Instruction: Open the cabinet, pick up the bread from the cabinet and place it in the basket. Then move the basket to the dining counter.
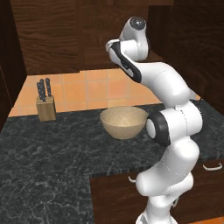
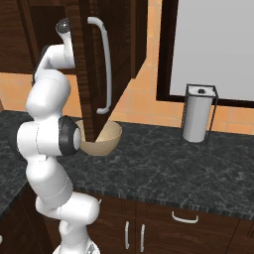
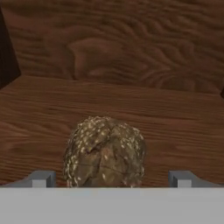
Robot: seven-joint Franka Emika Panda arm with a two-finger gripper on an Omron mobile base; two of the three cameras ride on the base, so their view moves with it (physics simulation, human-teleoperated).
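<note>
So the cabinet (image 2: 94, 69) stands open and the gripper (image 3: 111, 180), jaws spread, straddles the ungrasped bread (image 3: 104, 151); the basket (image 1: 124, 121) awaits loading and transfer

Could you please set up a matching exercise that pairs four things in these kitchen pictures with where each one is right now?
Things:
1. bread
2. basket
3. knife block
4. cabinet door

Places or states:
A. swung open, its silver bar handle facing the room
B. on the wooden cabinet shelf, between the open fingers
C. on the black counter, beneath the open cabinet
D. at the back of the black counter, against the tiled wall

Pairs: 1-B, 2-C, 3-D, 4-A
</note>
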